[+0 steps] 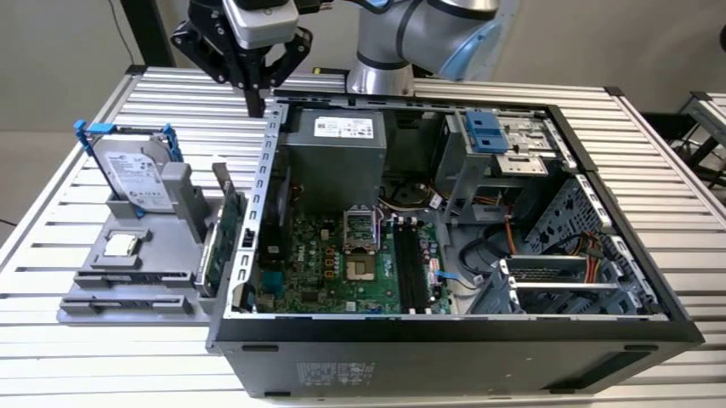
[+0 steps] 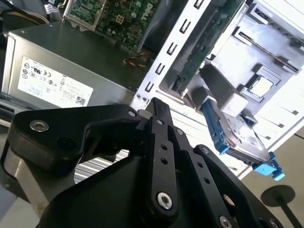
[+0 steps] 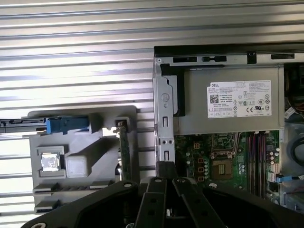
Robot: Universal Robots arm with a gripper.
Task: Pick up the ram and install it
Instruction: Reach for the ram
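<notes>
- Fingers [image 1: 258,100] were pressed together w/ nothing between them, tips down over the far left corner of the PC case [image 1: 454,340], just outside its left wall.
- Ram [image 1: 131,277] lay flat, as far as could be told, in a holder at the near end of the grey fixture [image 1: 80,310] on the left of the bench [image 1: 68,357], well apart from the fingers.
- Risk: fingers closed like that would press or knock the stick, not straddle it.
- Risk: hard drive [image 1: 134,174] and upright expansion card [image 1: 229,225] stood between fingers and ram, so a low pass could clip either.
- Risk: the card was green too, so a wrong pick was possible.
- Risk: a thin stick held slightly tilted could miss the black mobo slots [image 1: 406,268] and jam or stress the board.
</notes>
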